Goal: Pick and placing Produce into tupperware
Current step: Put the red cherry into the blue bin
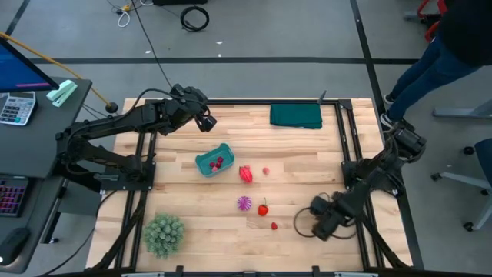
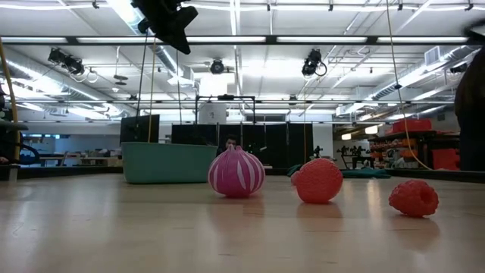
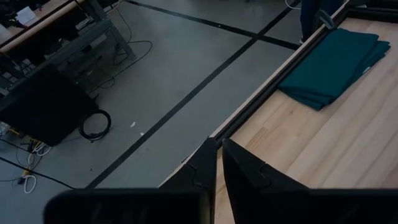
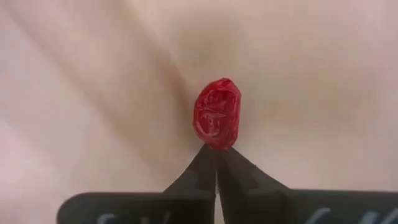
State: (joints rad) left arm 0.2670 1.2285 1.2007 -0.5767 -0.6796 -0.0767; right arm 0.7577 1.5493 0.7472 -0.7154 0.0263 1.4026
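A: From above, what is where?

B: The teal tupperware (image 1: 214,161) sits left of centre on the table (image 1: 307,169), with small red pieces already inside. Loose produce lies to its right: a red pepper-like piece (image 1: 246,174), a tiny pale red ball (image 1: 266,171), the spiky magenta piece (image 1: 244,203), a strawberry (image 1: 263,208) and a small red berry (image 1: 274,226). The left end effector (image 1: 206,121) hangs above the table's far left edge, well apart from all of it. The right end effector (image 1: 324,214) is low, near that small berry.

A: And level with the table?

B: The tupperware (image 2: 168,162) stands behind a striped magenta piece (image 2: 236,173), a strawberry (image 2: 317,180) and a raspberry-like berry (image 2: 414,198).

A: The left wrist?

B: Fingers (image 3: 239,168) pressed together, holding nothing, over the table edge, with the folded green cloth (image 3: 333,60) beyond.

A: The right wrist?

B: The right end effector (image 4: 216,152) has its tips together, and a red berry (image 4: 217,122) is gripped between them.

A: So how to do the pick well?

B: I judge the fingers must keep hold of the berry all the way to the tupperware, since a small round thing may roll off the tips.
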